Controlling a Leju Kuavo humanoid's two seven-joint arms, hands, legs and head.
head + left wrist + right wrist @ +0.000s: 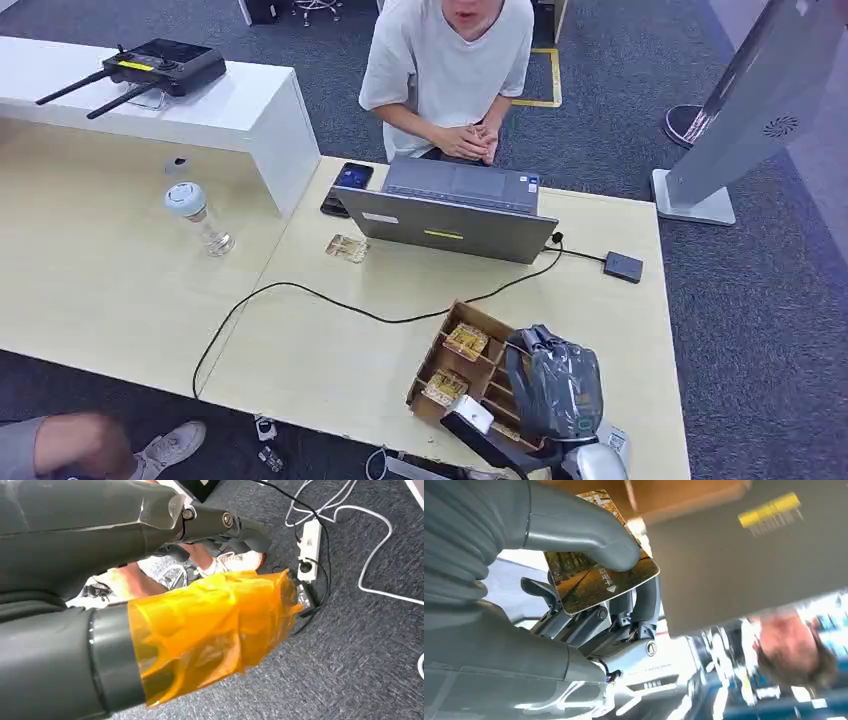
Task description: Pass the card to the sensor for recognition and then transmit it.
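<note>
Item: our right hand (589, 595) pinches the card (599, 575) between thumb and fingers above the card box (470, 365) at the table's (330, 350) near edge, by the laptop (450, 210); our left hand (200, 610) hangs over the floor, holding nothing, fingers apart.

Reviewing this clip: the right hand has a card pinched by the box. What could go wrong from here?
The card is pinched only near one edge by the right hand, so it may slip or twist. The sensor lies beside the laptop, at the end of a cable; the arm might snag either.
</note>
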